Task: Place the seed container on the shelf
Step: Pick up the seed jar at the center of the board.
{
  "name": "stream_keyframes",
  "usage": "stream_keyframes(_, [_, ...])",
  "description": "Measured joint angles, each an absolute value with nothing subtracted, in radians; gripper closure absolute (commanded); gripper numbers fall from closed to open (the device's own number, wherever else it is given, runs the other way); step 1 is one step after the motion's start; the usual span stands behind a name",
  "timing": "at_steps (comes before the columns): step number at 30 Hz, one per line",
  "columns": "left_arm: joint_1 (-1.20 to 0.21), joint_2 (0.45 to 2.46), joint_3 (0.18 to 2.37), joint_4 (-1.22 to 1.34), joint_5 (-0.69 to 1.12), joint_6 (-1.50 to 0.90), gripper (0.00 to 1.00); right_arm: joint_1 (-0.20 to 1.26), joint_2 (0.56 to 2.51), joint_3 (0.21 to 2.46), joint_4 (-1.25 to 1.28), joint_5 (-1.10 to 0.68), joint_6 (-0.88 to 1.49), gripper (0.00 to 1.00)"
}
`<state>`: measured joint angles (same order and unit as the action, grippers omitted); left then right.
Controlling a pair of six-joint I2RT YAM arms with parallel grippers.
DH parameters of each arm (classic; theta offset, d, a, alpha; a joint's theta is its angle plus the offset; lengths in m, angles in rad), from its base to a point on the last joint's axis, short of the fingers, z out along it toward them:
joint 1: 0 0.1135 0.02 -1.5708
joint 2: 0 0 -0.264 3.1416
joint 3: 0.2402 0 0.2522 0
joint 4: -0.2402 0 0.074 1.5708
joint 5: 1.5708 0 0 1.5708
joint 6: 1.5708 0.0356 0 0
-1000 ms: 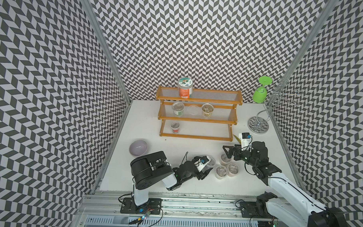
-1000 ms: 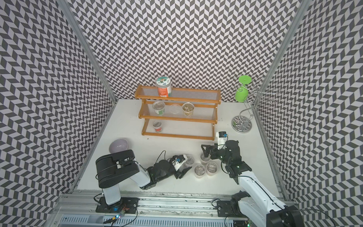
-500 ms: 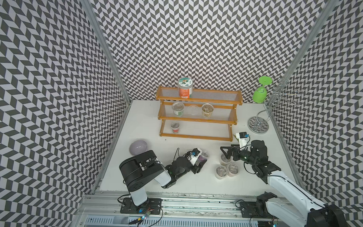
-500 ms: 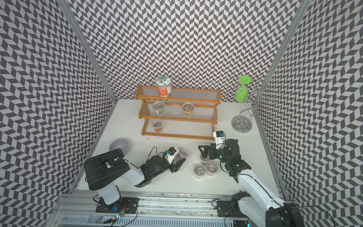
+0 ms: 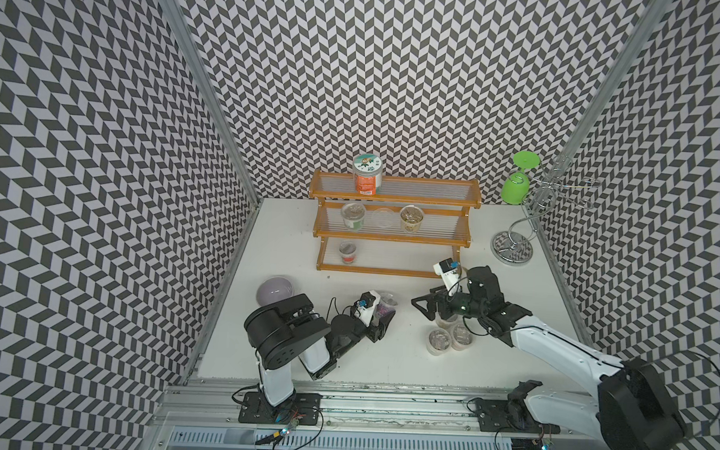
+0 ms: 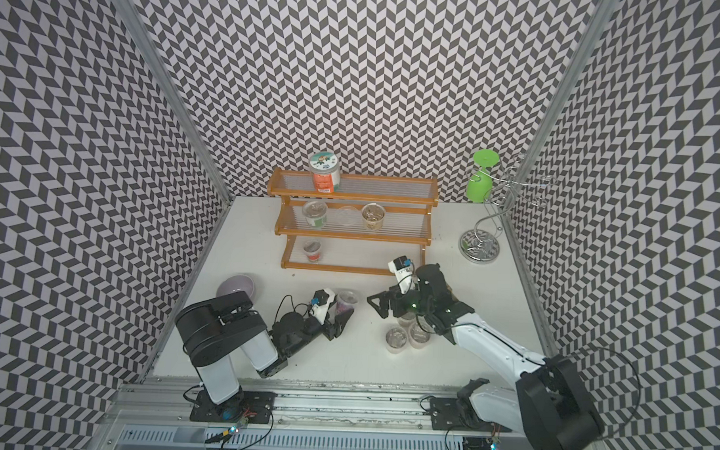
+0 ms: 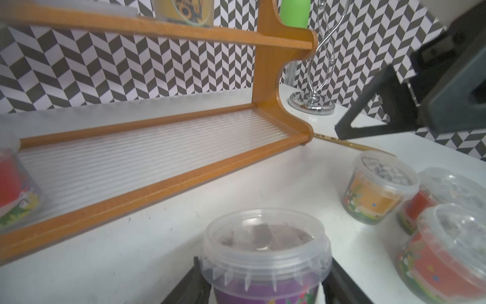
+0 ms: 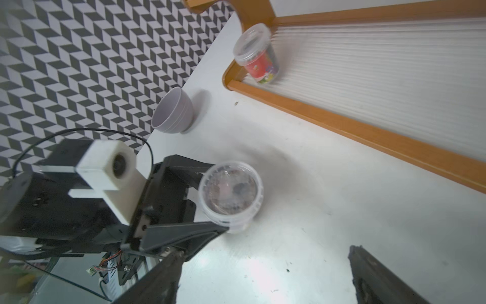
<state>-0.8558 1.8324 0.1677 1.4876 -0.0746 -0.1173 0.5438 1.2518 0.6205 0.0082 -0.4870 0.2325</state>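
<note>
The left hand (image 5: 383, 314) clamps the seed container (image 7: 265, 252), one finger against each side below the rim. It is a small clear tub with a purple label, a ridged see-through lid and dark seeds inside. It stands upright, lid up, long axis vertical, near the middle of the counter (image 5: 386, 367), in front of the bottom tier of the shelf (image 5: 391, 236). The right hand (image 5: 421, 308) gapes wide, holding nothing, just beside three more tubs (image 5: 438, 340).

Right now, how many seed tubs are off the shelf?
4: the purple tub between the left gripper's jaws, the orange tub by the right gripper, and two red tubs beside it. The arms might hide more.
</note>
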Motion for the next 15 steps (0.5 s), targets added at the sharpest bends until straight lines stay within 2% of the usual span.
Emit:
stream_keyframes(4, [-0.859,1.866,0.142,1.543,-0.073,-0.109,0.32,0.636,1.348,0.695,-0.025,-0.451,0.227,0.03])
stream_keyframes(15, [-0.884,1.893,0.149,1.582,-0.072,-0.065,0.33,0.726,1.58,0.828,-0.031,-0.436,0.247,0.07])
